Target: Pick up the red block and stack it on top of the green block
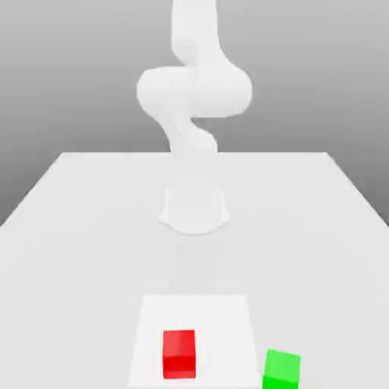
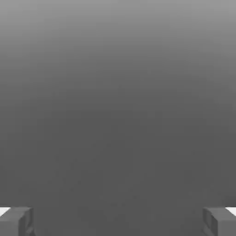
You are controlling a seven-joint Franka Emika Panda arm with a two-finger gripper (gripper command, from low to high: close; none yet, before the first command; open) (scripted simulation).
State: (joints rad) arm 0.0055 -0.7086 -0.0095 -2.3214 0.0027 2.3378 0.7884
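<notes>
Exterior view: the red block [image 1: 179,355] sits on a pale square on the desk [image 1: 91,273], the green block [image 1: 282,370] just off that square to the view's right. Their separation probably leaves room to grip red first. The jaws [image 2: 118,223] are spread with nothing between them, presumably ready for it.

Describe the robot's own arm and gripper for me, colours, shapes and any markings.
The arm is plain white, with smooth, rounded, bulging segments and a flared base; no cables or markings can be made out on it. The gripper has two matching blocky dark grey fingers, with white patches at their outer edges.
</notes>
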